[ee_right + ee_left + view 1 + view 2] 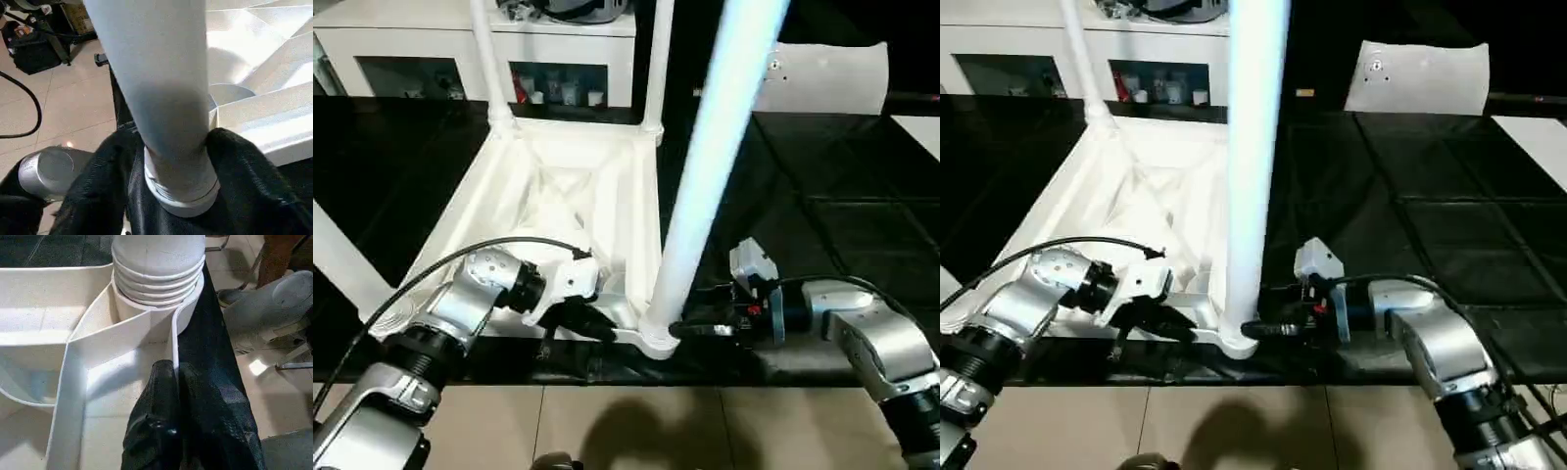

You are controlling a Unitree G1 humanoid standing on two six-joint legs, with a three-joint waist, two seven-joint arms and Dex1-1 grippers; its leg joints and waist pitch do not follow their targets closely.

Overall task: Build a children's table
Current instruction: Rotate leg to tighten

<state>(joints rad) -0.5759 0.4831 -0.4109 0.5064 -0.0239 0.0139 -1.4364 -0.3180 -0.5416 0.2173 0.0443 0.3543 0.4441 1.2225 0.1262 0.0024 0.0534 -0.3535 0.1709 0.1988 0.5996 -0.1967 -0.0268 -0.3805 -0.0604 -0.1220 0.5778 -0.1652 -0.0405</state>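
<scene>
Lying upside down on our black worktop [822, 235], the white table top [558, 196] shows its ribbed underside, with tan floor tiles [636, 421] below the near edge and a white cabinet [431, 49] behind. Two far legs stand in their sockets. Our right claw [171, 161] reaches in level from the right and grasps the near leg [715, 157] just above its corner socket [656, 338]. Our left claw [168, 382] is clenched, seemingly pinching the top's thin rim [173, 340] beside that socket.
</scene>
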